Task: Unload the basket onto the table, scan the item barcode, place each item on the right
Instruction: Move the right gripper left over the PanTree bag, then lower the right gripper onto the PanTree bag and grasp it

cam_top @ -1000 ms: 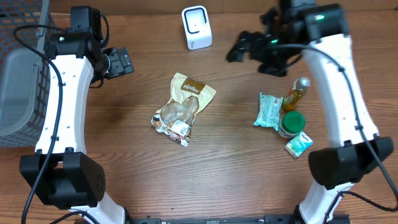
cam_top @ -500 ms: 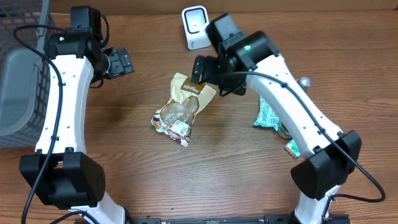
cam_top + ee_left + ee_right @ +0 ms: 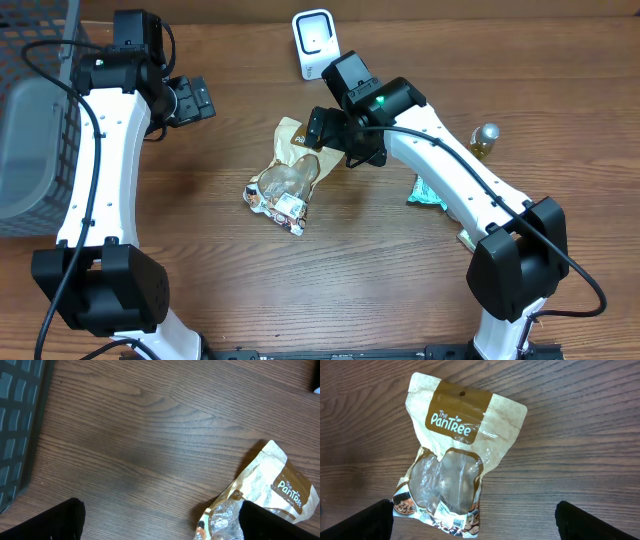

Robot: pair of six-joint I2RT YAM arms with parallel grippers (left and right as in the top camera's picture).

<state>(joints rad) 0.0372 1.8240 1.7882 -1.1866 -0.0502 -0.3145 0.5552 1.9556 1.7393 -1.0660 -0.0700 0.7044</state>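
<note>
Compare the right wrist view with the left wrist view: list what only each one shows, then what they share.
Only the right wrist: the whole bag, with its brown header, clear window and a small white label near the bottom edge.
Only the left wrist: the dark basket along the left edge.
Both: the wooden table, at least part of the bag, and that arm's own spread fingers in the bottom corners, the left fingers and the right fingers, holding nothing.
</note>
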